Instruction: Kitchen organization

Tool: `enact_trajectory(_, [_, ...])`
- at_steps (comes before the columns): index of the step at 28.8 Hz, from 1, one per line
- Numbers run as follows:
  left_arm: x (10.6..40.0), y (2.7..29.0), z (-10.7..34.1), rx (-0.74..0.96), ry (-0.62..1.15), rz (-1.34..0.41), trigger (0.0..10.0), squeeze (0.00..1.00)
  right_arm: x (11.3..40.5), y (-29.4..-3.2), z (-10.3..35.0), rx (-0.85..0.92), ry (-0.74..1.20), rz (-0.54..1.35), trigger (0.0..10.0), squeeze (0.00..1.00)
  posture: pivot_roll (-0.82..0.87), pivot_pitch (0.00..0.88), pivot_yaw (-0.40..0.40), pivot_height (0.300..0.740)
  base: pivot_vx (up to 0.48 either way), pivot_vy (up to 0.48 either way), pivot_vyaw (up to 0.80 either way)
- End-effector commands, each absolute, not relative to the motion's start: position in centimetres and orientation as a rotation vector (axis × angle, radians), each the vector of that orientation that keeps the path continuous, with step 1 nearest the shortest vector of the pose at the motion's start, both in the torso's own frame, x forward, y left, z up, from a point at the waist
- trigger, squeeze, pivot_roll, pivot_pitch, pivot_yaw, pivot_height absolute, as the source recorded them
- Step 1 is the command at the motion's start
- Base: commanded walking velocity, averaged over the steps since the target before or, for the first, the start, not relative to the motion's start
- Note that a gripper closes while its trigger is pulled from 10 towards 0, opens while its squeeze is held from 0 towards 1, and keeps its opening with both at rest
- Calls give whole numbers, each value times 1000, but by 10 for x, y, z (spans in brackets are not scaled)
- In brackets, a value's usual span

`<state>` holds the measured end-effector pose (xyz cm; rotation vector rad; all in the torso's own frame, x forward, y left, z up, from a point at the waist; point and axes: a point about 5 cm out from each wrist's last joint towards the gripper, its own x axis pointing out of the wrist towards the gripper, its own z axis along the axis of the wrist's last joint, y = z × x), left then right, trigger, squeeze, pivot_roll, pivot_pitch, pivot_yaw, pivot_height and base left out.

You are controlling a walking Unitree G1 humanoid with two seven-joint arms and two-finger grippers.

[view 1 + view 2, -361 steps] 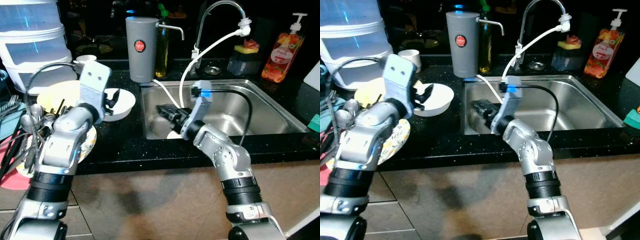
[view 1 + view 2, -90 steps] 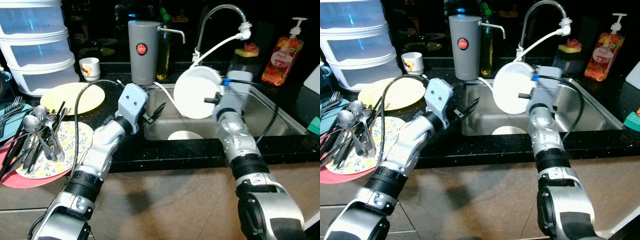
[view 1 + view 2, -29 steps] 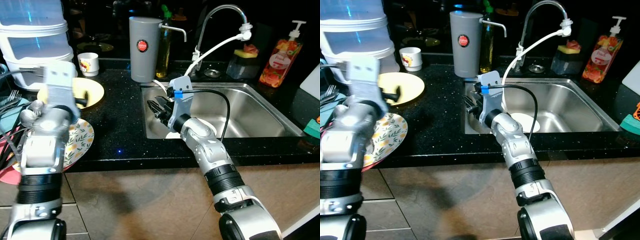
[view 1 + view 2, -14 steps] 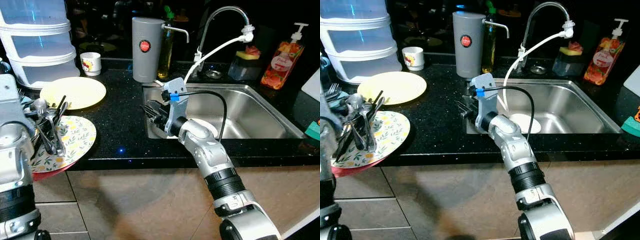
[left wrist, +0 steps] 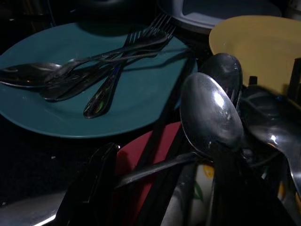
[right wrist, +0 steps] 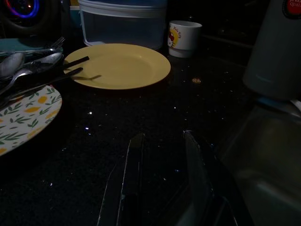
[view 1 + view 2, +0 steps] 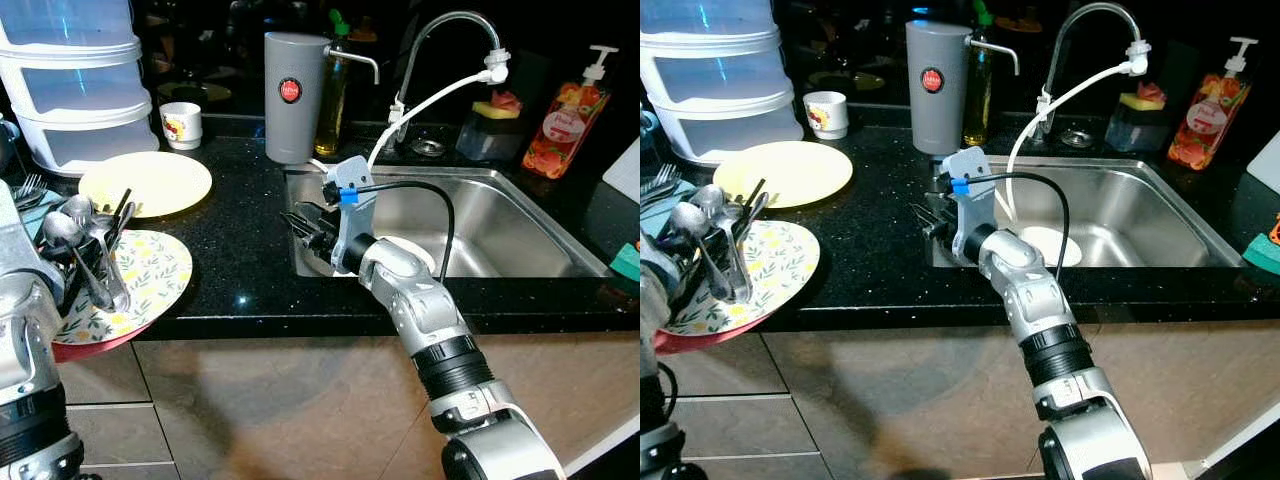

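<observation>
Cutlery (image 7: 85, 255) lies piled on the flowered plate (image 7: 150, 275) at the surface's left, spoon bowls pointing toward the yellow plate (image 7: 150, 183). Right claw (image 7: 303, 222) hovers empty, narrowly parted, at the sink's (image 7: 520, 215) left rim.

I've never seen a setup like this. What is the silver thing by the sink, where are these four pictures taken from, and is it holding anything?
The silver thing is a humanoid robot's right arm; its right gripper of two black fingers sits at the sink's left edge, jaws apart and holding nothing.

Two pictures come from cameras on its head, looking down at a black counter. The other two come from cameras on each wrist.

On the counter lie a yellow plate, a small mug, a grey dispenser, and a patterned plate piled with spoons. A white plate rests in the sink.

The left wrist picture shows the left gripper low over that cutlery, beside a teal plate with forks.
</observation>
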<state>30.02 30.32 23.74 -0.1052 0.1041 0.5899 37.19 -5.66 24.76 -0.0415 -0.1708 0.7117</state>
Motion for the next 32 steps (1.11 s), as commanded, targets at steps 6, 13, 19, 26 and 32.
enact_trajectory(6, [303,302,222,-171,169,582,10000,0,371,-58,248,-62,-173,712,10000,0,63,61,-60,740,0,0,0])
enact_trajectory(13, [319,291,223,-200,167,523,10000,0,372,-58,248,-66,-174,706,10000,0,63,61,-57,740,0,0,0])
enact_trajectory(19, [334,273,223,-221,175,459,10000,0,372,-59,248,-67,-174,703,10000,0,60,60,-54,740,0,0,0])
enact_trajectory(26, [349,247,221,-243,185,390,10000,0,372,-62,246,-70,-170,695,10000,0,54,62,-47,740,0,0,0])
enact_trajectory(32, [354,237,220,-252,188,370,10000,0,372,-62,246,-70,-169,692,10000,0,55,64,-47,740,0,0,0])
